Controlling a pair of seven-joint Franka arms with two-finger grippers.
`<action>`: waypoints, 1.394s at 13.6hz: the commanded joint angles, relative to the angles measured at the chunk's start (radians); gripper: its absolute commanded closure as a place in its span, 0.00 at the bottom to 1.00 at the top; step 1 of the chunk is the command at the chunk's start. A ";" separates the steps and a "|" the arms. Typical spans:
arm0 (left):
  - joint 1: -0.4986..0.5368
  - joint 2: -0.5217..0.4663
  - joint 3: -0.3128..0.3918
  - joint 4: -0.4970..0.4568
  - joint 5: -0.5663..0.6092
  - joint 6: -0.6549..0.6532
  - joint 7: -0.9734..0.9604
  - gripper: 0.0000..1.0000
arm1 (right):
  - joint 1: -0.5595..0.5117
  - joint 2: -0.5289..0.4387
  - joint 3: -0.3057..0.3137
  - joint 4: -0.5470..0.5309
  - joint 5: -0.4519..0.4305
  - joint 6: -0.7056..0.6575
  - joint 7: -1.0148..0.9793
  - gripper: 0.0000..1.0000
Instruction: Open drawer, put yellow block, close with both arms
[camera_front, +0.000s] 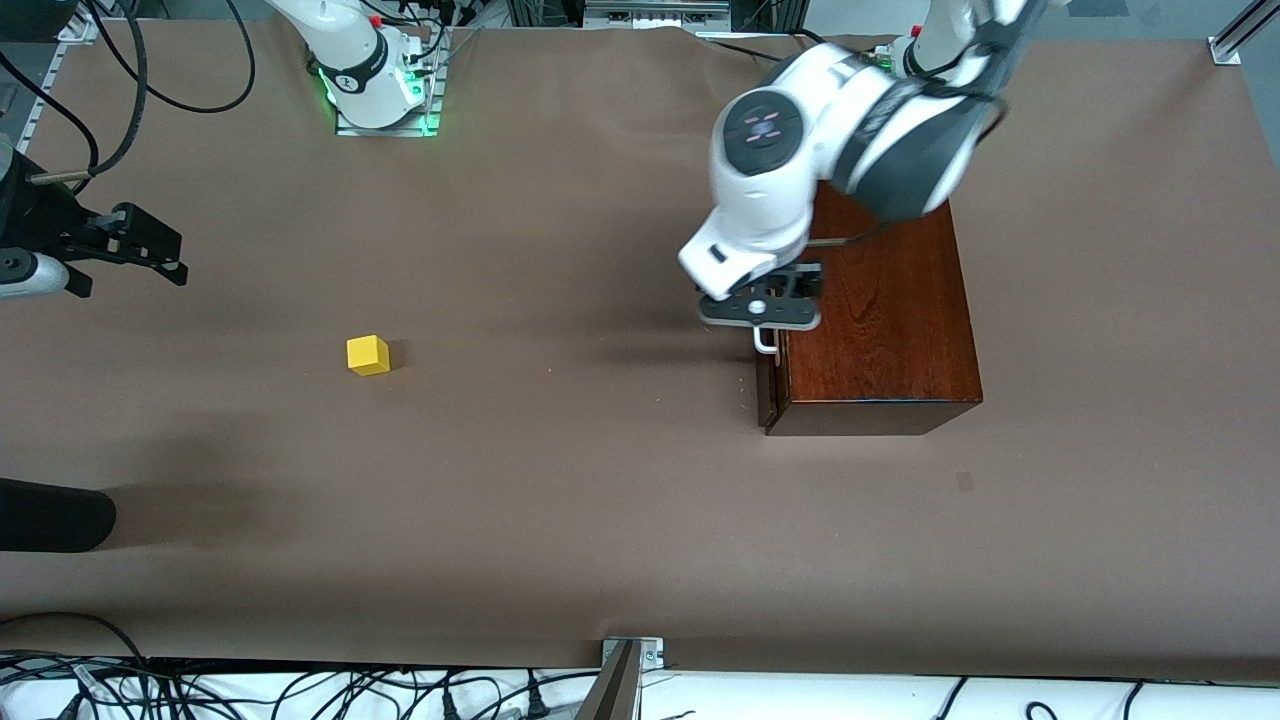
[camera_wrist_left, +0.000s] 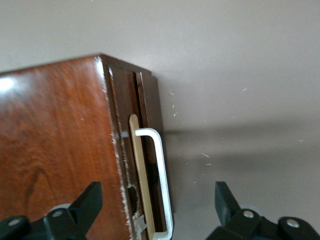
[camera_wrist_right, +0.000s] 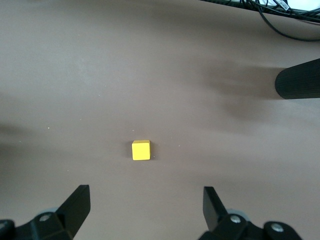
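The left claw (camera_front: 762, 318) is held spread wide over the white handle (camera_wrist_left: 156, 177) of the drawer (camera_wrist_left: 149, 165), which is seen shut or nearly so in the reddish-brown wooden box (camera_front: 880, 320) toward the left arm's end of the surface (camera_front: 600, 500). The yellow block (camera_front: 368, 355) is found on the bare surface toward the right arm's end, well apart from the box. The right claw (camera_front: 150, 250) is kept wide and empty at that end's edge, in the air.
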 joint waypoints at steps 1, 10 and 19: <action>-0.036 -0.004 0.003 -0.091 0.074 0.056 -0.092 0.00 | -0.009 -0.006 0.004 0.004 0.021 -0.003 0.001 0.00; -0.096 0.017 0.001 -0.225 0.146 0.171 -0.238 0.00 | -0.009 -0.006 0.006 0.006 0.021 0.001 0.001 0.00; -0.096 0.093 0.001 -0.228 0.146 0.262 -0.252 0.00 | -0.011 0.016 0.004 0.006 0.021 0.003 -0.007 0.00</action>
